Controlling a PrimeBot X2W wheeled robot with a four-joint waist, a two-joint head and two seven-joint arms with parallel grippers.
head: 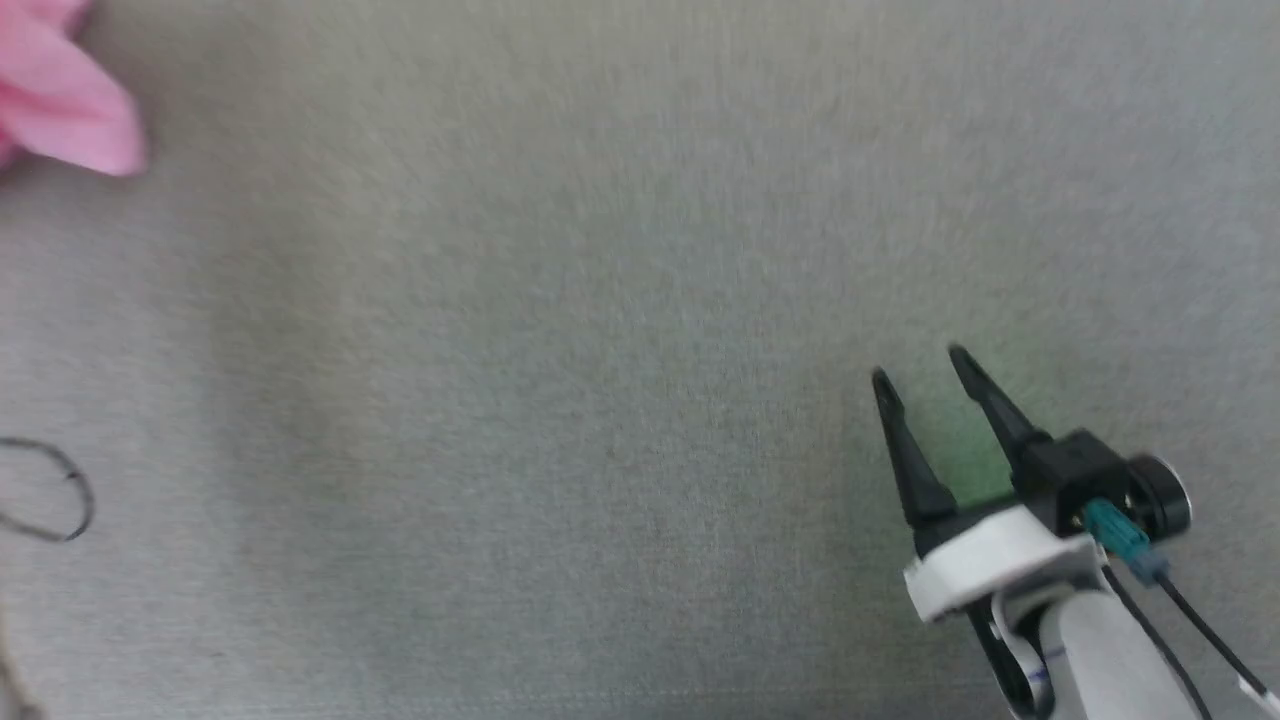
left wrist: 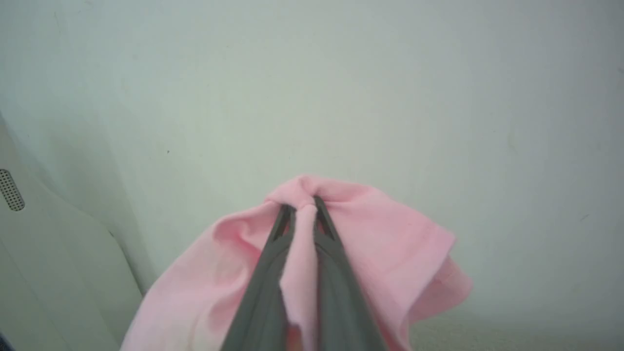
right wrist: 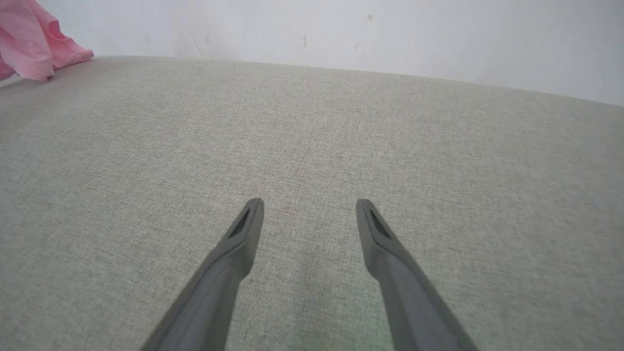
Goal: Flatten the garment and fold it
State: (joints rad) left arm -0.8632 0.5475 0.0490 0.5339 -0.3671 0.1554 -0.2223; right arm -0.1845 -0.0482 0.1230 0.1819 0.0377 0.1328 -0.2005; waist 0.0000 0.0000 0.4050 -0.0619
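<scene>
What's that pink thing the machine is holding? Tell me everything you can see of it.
The garment is soft-looking, bright pink cloth, bunched and creased. The left gripper is shut on a pinched fold of it, and the rest drapes loosely around the fingers. In the right wrist view its lower end sits by the grey surface's far edge.

Grey fabric surface (head: 600,400): flat and open thru centre, far side & far right, w/ room to pass in any direction there.

Obstacles:
- Right gripper (head: 920,365) sits near right, fingers spread apart. Its forearm (head: 1110,650) & cables (head: 1200,628) fill the near-right corner.
- Garment (head: 60,100) is bunched at the far-left corner, pinched in the left gripper (left wrist: 303,204), w/ cloth draped round both fingers.
- Thin dark wire loop (head: 88,500) lies at the left edge, nearer side.
- Pale wall (right wrist: 341,34) bounds the surface's far edge, per right wrist view.
</scene>
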